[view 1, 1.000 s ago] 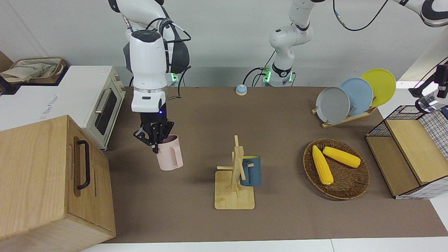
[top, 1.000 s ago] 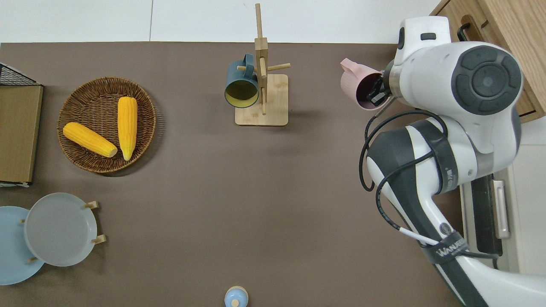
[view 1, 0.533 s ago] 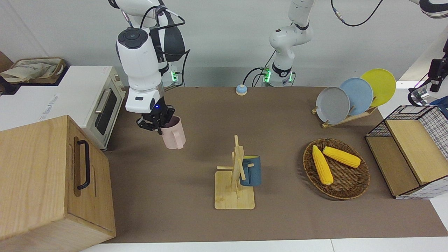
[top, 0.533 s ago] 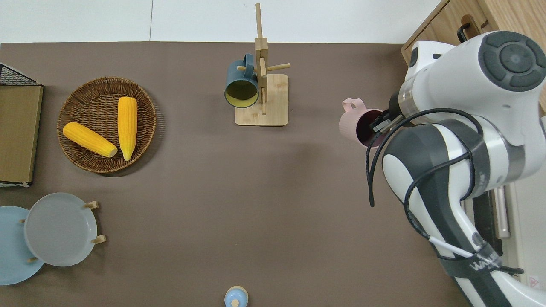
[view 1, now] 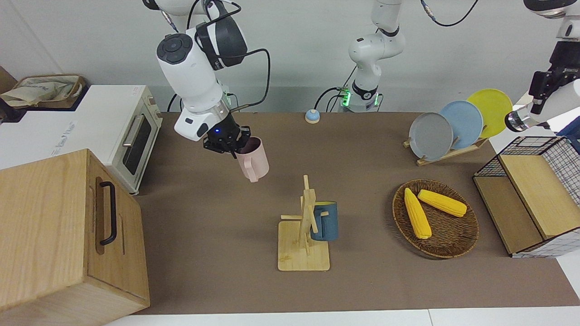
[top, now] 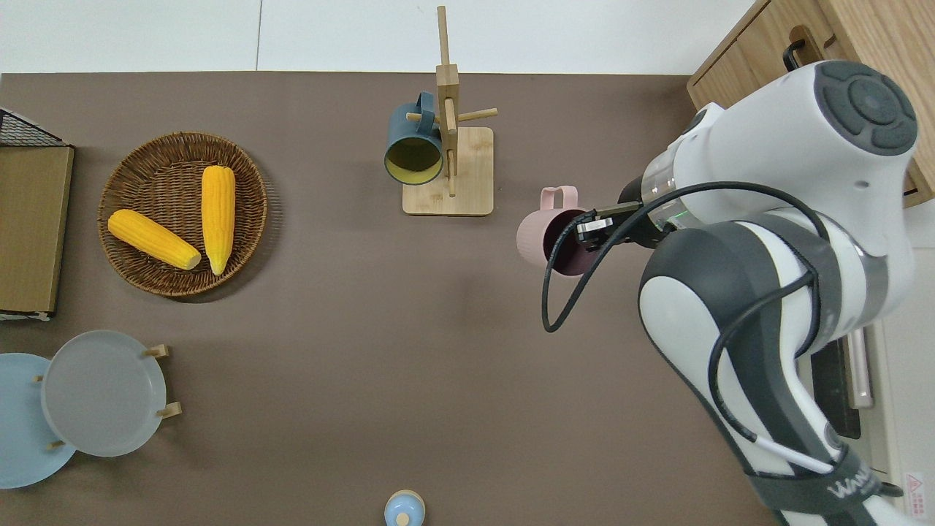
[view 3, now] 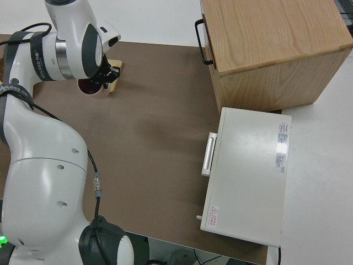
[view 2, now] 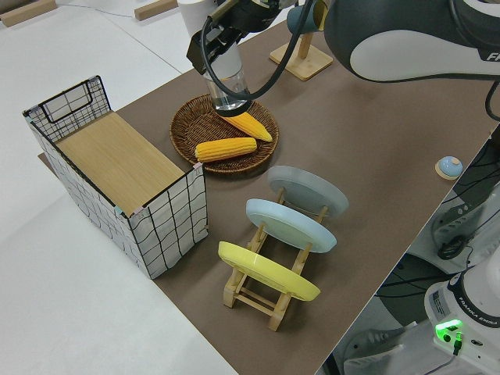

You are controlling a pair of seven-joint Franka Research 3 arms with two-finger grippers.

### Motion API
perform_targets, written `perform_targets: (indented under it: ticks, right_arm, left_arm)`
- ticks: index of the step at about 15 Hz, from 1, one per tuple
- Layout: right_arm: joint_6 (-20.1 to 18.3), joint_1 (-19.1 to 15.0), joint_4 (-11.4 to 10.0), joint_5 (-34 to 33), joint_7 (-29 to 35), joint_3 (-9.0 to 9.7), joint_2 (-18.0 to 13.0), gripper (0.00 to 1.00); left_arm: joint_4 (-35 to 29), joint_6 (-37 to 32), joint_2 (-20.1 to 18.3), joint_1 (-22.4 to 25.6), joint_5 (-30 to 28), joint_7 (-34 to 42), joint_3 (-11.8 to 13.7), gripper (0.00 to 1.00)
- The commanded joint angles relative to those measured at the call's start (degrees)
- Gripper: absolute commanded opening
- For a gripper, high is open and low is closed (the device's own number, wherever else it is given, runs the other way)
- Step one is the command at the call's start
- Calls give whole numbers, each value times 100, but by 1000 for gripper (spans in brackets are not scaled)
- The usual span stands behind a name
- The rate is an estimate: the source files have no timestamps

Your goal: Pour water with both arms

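My right gripper (view 1: 234, 145) (top: 586, 231) is shut on the rim of a pink mug (view 1: 253, 162) (top: 544, 234). It holds the mug tilted in the air, over the brown table beside the wooden mug rack (view 1: 304, 246) (top: 447, 175). A dark blue mug (view 1: 325, 222) (top: 413, 150) hangs on that rack. My left gripper (view 2: 232, 33) (view 1: 537, 105) is up in the air at the left arm's end of the table. It is shut on a white cylinder with a clear end (view 2: 226, 78) (view 1: 516, 121) and lies outside the overhead view.
A wicker basket (view 1: 453, 249) (top: 117, 183) holds two corn cobs. A plate rack (view 1: 446, 131), a wire crate (view 1: 534, 199), a wooden cabinet (view 1: 68, 226), a white oven (view 1: 113, 131) and a small blue bell (view 1: 312, 116) stand around the table's edges.
My right arm has carried the pink mug away from the cabinet toward the table's middle, turning and tilting it. My left gripper with the cylinder has come further into the front view.
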Motion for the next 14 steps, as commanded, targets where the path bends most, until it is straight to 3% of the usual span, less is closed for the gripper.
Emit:
perform_targets:
  ticks: [1, 5, 8, 9, 12, 14]
  right_arm:
    - [-17, -64, -149, 526, 1248, 317, -175, 0]
    - [176, -38, -79, 677, 2620, 669, -157, 0]
    - [247, 137, -70, 967, 3289, 687, -131, 0]
    - [456, 303, -78, 967, 3552, 696, -78, 0]
    - [975, 726, -52, 985, 4247, 722, 220, 0]
    - [1169, 841, -17, 985, 4634, 853, 378, 0]
  left_arm:
    - [-1120, 816, -786, -61, 343, -625, -429, 0]
    - [-1850, 1212, -1260, -44, 458, -1100, -877, 0]
    - [-2368, 1370, -1629, 44, 484, -1320, -1203, 0]
    - [-2674, 1580, -1822, 44, 484, -1477, -1317, 0]
    - [-3151, 1784, -2166, 44, 484, -1540, -1423, 0]
    - [-3257, 1784, -2289, 44, 484, -1549, -1432, 0]
